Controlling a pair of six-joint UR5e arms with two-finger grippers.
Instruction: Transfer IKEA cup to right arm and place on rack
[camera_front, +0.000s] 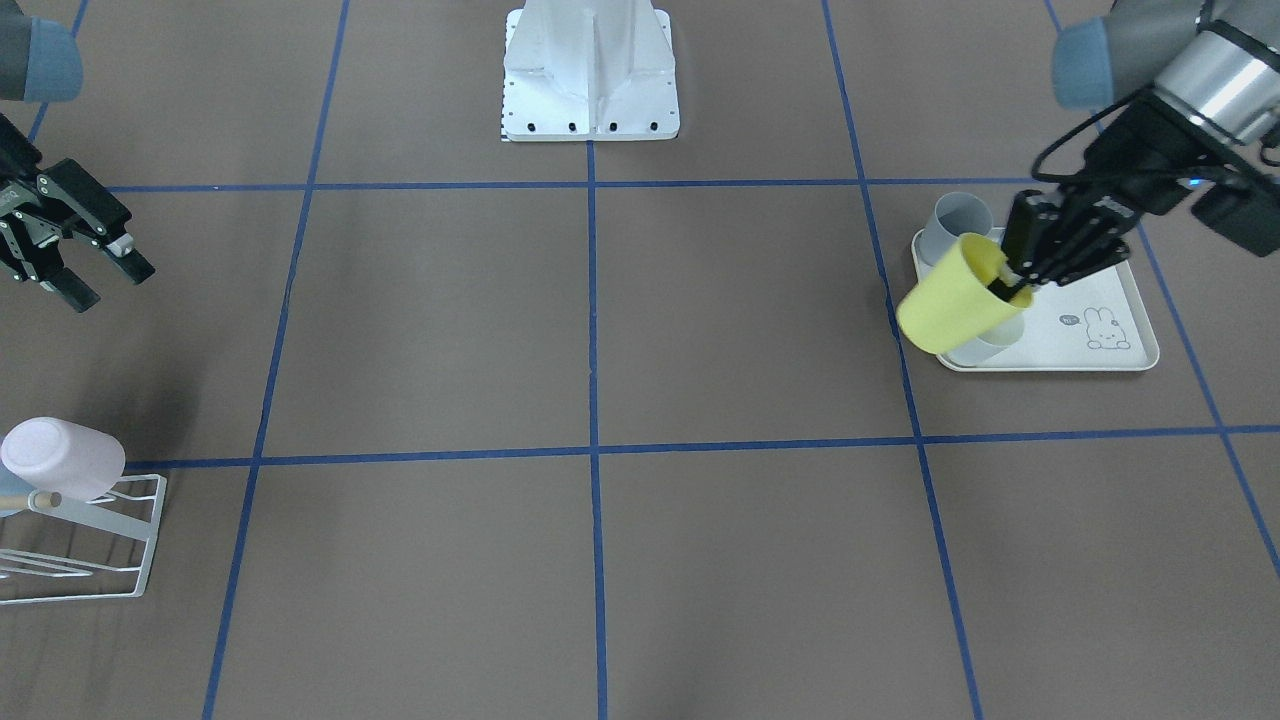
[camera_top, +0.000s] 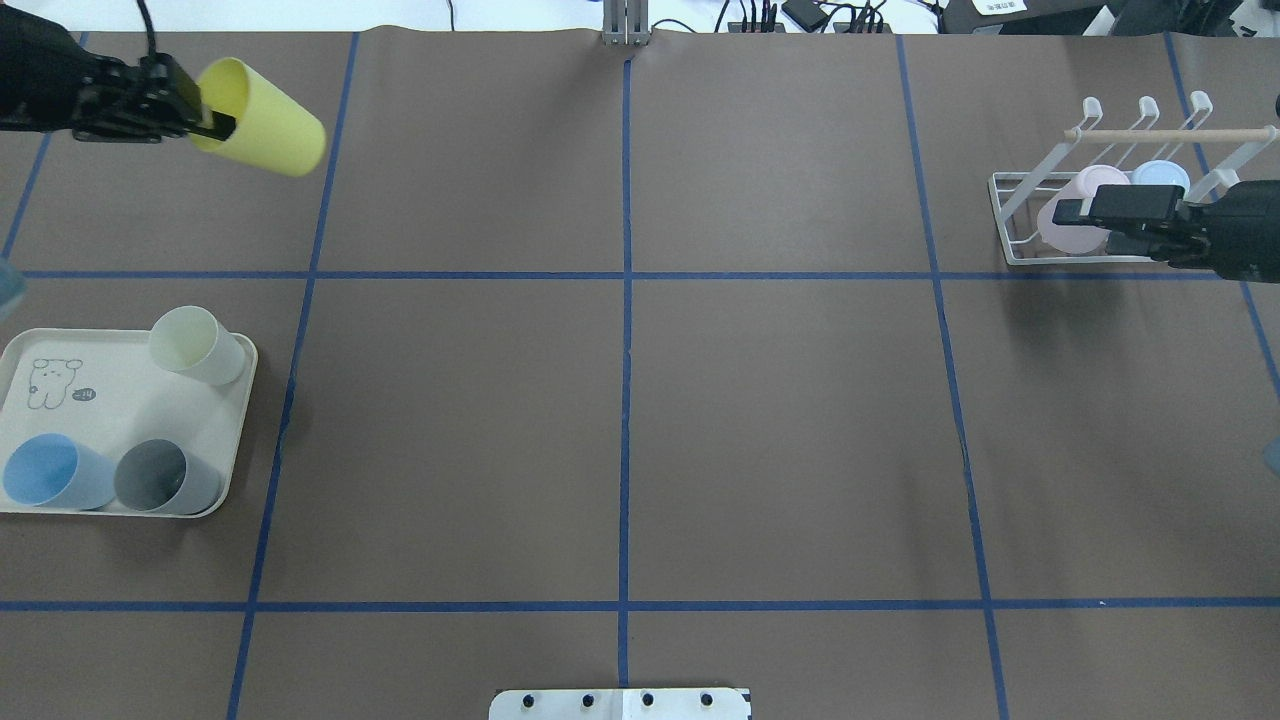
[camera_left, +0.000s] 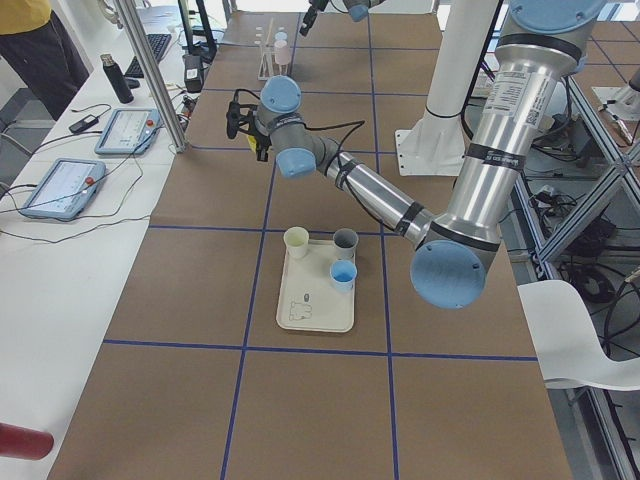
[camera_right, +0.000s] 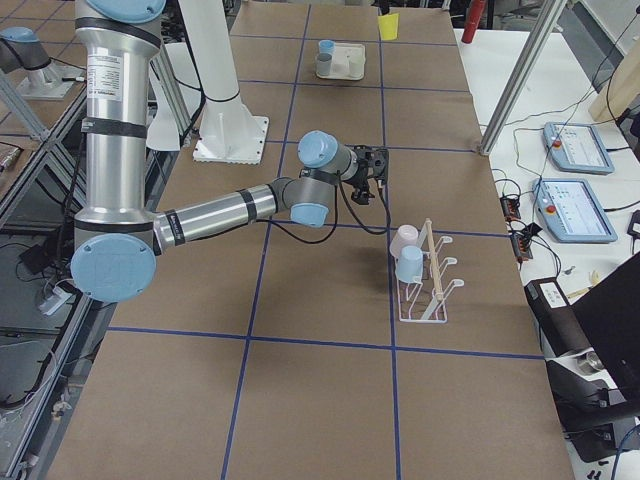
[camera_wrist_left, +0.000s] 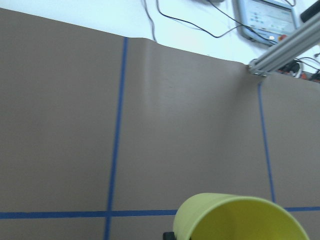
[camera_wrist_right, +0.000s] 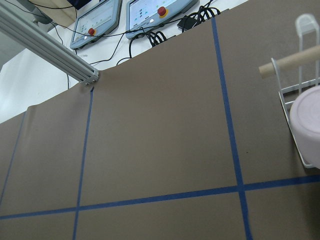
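At the end of the table (camera_top: 640, 430) farthest from the rack (camera_top: 1003, 228), the left claw (camera_top: 215, 120) is clenched on the rim of the yellow cup (camera_top: 265, 125). It seems that one finger is inside the mouth and the other outside. The cup hangs in the air and touches nothing else. Its long axis lies almost level: the open mouth faces the left claw, and the closed bottom points toward the rack's side, a little tilted. Also well apart from the rack is the cream tray (camera_top: 110, 400), with a pale cup (camera_top: 195, 345), a blue cup (camera_top: 50, 472) and a grey cup (camera_top: 165, 477) standing on it.

The whole width of the table separates the yellow cup from the rack.

Near the rack the right claw (camera_front: 105, 282) is raised in the air, its fingers spread apart and holding nothing. The rack itself carries a pink cup (camera_front: 60, 458) and a light blue cup (camera_top: 1160, 175) on its prongs, below the wooden rod (camera_top: 1170, 133).

I judge that the transfer is not yet done. The coming move turns on one relation: the cup lies across from the right claw with its bottom end first, so the free part of its body is what is offered. Only the left arm is near the cup, so I think both arms must come toward the middle. There the right claw should take the bottom half, away from the fingers at the rim.
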